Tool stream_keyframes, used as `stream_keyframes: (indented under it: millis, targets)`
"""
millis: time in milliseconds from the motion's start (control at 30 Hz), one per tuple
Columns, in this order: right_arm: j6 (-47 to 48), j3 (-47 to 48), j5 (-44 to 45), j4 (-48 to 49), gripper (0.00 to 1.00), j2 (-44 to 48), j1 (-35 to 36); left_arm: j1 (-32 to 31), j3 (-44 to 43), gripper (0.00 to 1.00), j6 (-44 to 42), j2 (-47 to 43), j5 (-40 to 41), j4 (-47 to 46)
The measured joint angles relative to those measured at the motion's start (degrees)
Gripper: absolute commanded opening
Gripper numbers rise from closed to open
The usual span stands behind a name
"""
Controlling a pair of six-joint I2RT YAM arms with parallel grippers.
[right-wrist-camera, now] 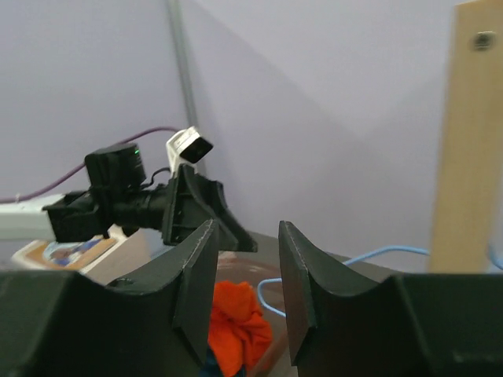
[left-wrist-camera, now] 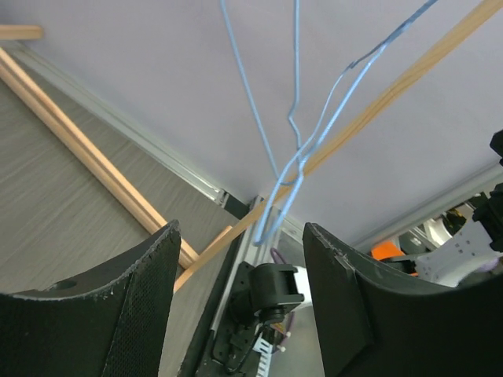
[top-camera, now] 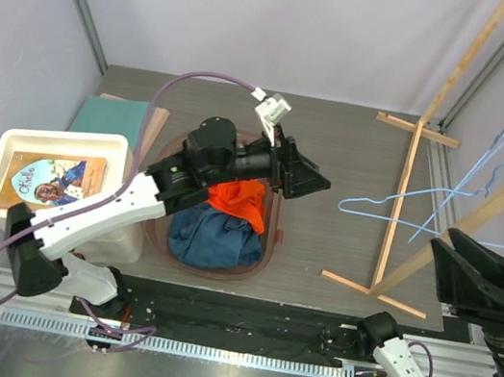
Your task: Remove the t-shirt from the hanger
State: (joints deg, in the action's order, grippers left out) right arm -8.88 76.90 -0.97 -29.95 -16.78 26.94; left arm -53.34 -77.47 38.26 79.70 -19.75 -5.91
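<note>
The hanger (top-camera: 349, 204) is thin light-blue wire and carries no cloth. It hangs from the wooden rack (top-camera: 394, 214) at the right of the worktop (top-camera: 338, 145), and its pointed end reaches left past the rack's upright. The left wrist view shows its twisted neck (left-wrist-camera: 296, 78) crossing a slanted wooden bar. Several blue wires overlap there, so how many hangers there are cannot be told. The t-shirt (top-camera: 240, 201) is bright orange and crumpled into a heap. It lies well apart from the hanger in a basket (top-camera: 266, 250) at mid-worktop, on top of a dark blue garment (top-camera: 209, 238). The right wrist view shows its bunched orange folds (right-wrist-camera: 236, 326), with a blue wire curve (right-wrist-camera: 385, 253) to their right.
</note>
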Motion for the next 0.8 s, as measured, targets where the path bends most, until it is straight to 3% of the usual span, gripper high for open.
stream_keyframes:
  millis: [200, 367, 600, 800]
  targets:
    - [-5.40, -1.99, -20.63, 5.07, 0.45, -7.98, -0.79, 0.11, 7.65, 0.66, -2.38, -11.96, 5.97, 3.82]
    - [-15.50, -11.50, -33.77, 14.93, 0.48, -14.01, -3.32, 0.17, 15.63, 0.67, -2.67, -22.14, 9.29, 6.19]
    - [-27.58, -22.77, -40.52, 23.58, 0.54, -16.96, -3.56, 0.17, 29.14, 0.69, 0.37, -35.82, 10.34, 7.98]
    - [-33.62, -31.85, -42.27, 26.58, 0.63, -11.58, -3.58, 0.22, 39.65, 0.71, 4.66, -46.64, 8.35, 6.71]
